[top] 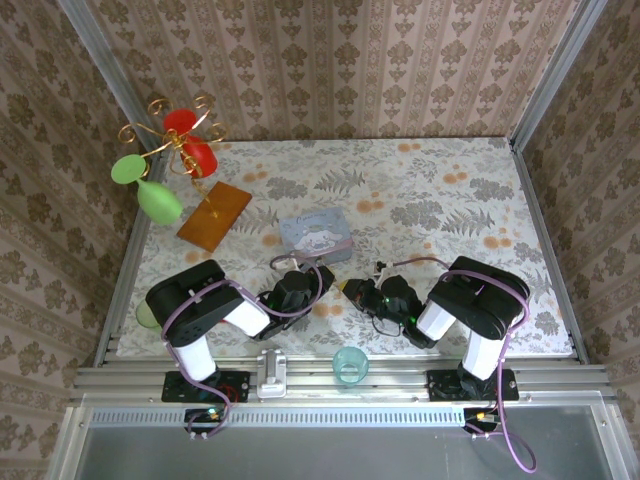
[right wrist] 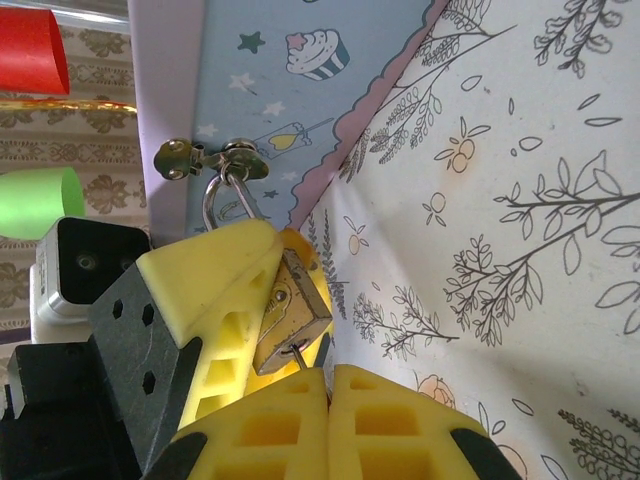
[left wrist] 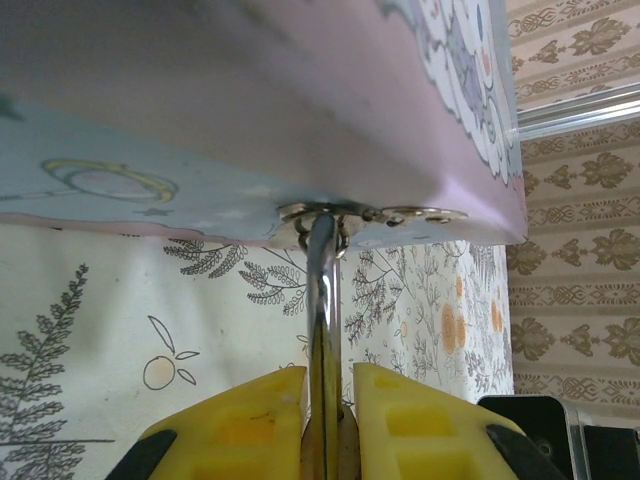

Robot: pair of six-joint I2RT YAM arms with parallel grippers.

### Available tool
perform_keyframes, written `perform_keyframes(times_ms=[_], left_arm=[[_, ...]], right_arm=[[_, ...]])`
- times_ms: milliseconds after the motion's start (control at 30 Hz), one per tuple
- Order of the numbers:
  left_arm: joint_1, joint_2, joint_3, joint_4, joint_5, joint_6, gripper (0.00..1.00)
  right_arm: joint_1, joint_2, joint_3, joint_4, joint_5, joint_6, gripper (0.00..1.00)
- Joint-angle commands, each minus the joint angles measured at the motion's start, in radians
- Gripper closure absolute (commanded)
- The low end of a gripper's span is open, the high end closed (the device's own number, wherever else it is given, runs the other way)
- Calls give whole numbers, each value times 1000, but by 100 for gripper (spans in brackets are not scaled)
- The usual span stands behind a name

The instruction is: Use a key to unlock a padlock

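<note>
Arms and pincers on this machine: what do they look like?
Both the left arm and right arm have rounded black joints, white tube sections and lilac cables. The left pincer and right pincer end in chunky yellow fingers with square hollows.

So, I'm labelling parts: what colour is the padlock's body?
The padlock body is brass-gold, its shackle silvery; clearest in the right wrist view.

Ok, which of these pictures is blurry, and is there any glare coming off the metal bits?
Left wrist: the tin, close to the lens, is soft and smeared, the tablecloth behind it is sharp, and a bright glare line runs down the shackle of the padlock. Right wrist: crisp on the padlock's brass body and the tin's print, with no strong glare. Top external: even light, soft shadows, nothing blown out.
</note>
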Motion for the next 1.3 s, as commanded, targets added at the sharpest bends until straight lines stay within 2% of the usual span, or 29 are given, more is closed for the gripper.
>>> perform_keyframes(times_ms=[0, 700, 900, 1000, 1200, 1267], left_arm=[[-19, -2, 9, 65, 30, -49, 99], [-5, -16, 49, 70, 41, -80, 99], [-9, -50, 49, 48, 35, -91, 99], [-10, -49, 53, 64, 37, -107, 99], [-14, -48, 67, 65, 34, -108, 100], [-18, -53, 64, 58, 24, -105, 100]], right_arm=[[6, -15, 19, 43, 96, 17, 100], [68, -89, 18, 44, 210, -26, 100], [92, -81, -24, 45, 350, 2, 100], [103, -72, 3, 43, 359, 2, 100], [174, -24, 62, 45, 423, 43, 100], [207, -7, 67, 45, 478, 82, 100]])
